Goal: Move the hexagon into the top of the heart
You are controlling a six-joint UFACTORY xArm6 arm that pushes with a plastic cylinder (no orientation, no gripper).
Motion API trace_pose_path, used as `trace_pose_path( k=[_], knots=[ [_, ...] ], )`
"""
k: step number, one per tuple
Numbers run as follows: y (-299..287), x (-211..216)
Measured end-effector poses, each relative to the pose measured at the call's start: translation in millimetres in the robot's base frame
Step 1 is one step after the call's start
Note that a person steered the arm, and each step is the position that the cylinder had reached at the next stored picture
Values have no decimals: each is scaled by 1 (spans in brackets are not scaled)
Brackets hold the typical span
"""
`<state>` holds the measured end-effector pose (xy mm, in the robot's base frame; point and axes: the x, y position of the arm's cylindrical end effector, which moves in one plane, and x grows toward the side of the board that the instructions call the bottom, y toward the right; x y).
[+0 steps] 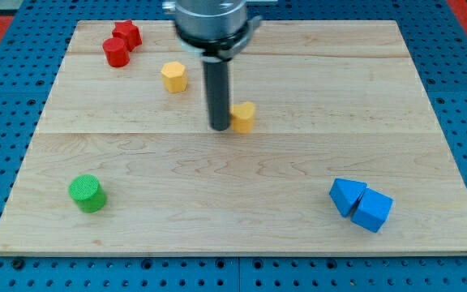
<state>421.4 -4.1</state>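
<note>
A yellow hexagon block [173,77] lies at the upper left of the wooden board [233,219]. A second yellow block [245,117], which looks like the heart, lies near the board's middle, to the lower right of the hexagon. My rod comes down from the view's top, and my tip [220,126] rests on the board against the left side of this second yellow block, hiding part of that side. The hexagon is well apart from my tip, up and to the left.
Two red blocks, one rounded [116,53] and one star-like [127,35], touch at the top left corner. A green cylinder [87,194] stands at the lower left. A blue triangle [347,196] and blue cube [372,211] touch at the lower right.
</note>
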Motion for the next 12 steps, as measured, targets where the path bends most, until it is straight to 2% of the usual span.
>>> trace_pose_path(
  k=[2,3,4,5,6,7,8,9,10,11,12],
  knots=[
    [126,-29],
    [136,-24],
    [10,-14],
    [-116,-46],
    [-172,-83],
    [-100,-88],
    [25,-70],
    [4,-74],
    [-8,-99],
    [68,-112],
    [137,-96]
  ],
)
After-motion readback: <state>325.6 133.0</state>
